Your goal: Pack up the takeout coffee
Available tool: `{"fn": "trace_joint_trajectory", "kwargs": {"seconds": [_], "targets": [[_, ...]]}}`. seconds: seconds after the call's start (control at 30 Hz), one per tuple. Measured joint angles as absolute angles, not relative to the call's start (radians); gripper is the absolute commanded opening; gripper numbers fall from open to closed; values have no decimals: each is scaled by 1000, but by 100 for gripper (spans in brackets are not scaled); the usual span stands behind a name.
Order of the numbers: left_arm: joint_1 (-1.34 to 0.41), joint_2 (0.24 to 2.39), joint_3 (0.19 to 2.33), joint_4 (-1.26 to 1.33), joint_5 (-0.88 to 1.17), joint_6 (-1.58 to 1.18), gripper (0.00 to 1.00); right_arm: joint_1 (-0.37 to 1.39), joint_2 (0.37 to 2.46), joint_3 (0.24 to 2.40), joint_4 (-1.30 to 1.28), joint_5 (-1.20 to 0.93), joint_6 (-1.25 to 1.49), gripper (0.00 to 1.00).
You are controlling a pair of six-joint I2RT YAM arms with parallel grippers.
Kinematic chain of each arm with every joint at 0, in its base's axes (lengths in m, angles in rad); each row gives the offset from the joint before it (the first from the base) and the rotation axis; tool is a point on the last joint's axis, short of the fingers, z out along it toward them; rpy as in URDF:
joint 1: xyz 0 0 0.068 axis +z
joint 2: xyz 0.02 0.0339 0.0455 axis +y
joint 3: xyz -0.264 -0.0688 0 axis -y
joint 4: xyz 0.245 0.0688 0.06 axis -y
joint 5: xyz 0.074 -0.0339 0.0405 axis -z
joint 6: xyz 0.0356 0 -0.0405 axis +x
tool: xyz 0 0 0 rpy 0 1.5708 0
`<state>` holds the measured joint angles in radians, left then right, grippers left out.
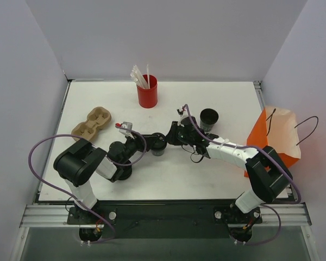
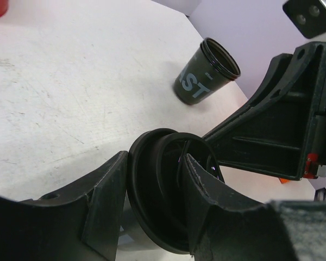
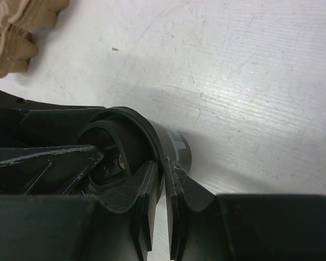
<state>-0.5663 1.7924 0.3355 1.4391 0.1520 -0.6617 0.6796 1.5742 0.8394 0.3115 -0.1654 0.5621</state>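
The left pincer (image 2: 156, 163), half spread, is clamping the coffee cup (image 3: 178, 151) by its lidded top. The right pincer (image 3: 162, 166), nearly closed, is pinching the rim of the lid (image 3: 131, 124). The wrist views are showing these grips most clearly. The overhead view is placing them mid-table (image 1: 168, 174), with a lidless cup (image 1: 209, 118) standing nearby, straws (image 1: 139, 75) sitting in the red cup (image 1: 147, 92), and the orange bag (image 1: 277, 142) standing at the right edge.

White table (image 1: 179, 182), pale lavender walls (image 1: 179, 38)

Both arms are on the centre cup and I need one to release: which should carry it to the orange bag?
Right: the orange bag stands on its side of the table, and the right end effector already pinches the cup at its rim.
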Motion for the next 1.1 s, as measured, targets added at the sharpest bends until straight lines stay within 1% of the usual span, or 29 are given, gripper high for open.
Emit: {"fn": "trace_joint_trajectory", "kwargs": {"seconds": [0.17, 0.37, 0.5, 0.7, 0.8, 0.9, 0.97, 1.03, 1.1], "targets": [[-563, 1792, 331, 1447, 118, -662, 50, 670, 1578, 741, 524, -180, 627, 9], [-562, 1792, 327, 1451, 121, -657, 50, 633, 1581, 599, 788, -245, 764, 7], [-563, 1790, 326, 1452, 136, -645, 50, 627, 1607, 490, 1016, -248, 873, 7], [-563, 1792, 327, 1455, 150, -638, 50, 614, 1751, 371, 1433, -262, 1050, 7], [-563, 1795, 330, 1460, 162, -632, 50, 611, 1812, 334, 1578, -261, 1116, 7], [-565, 1798, 345, 1456, 194, -620, 50, 611, 1806, 301, 1614, -253, 1138, 7], [-569, 1798, 357, 1451, 212, -615, 50, 611, 1764, 280, 1592, -250, 1137, 9], [-574, 1798, 369, 1443, 233, -611, 50, 611, 1702, 271, 1516, -249, 1125, 13], [-579, 1804, 389, 1433, 253, -604, 50, 611, 1609, 274, 1368, -250, 1088, 15]]}}
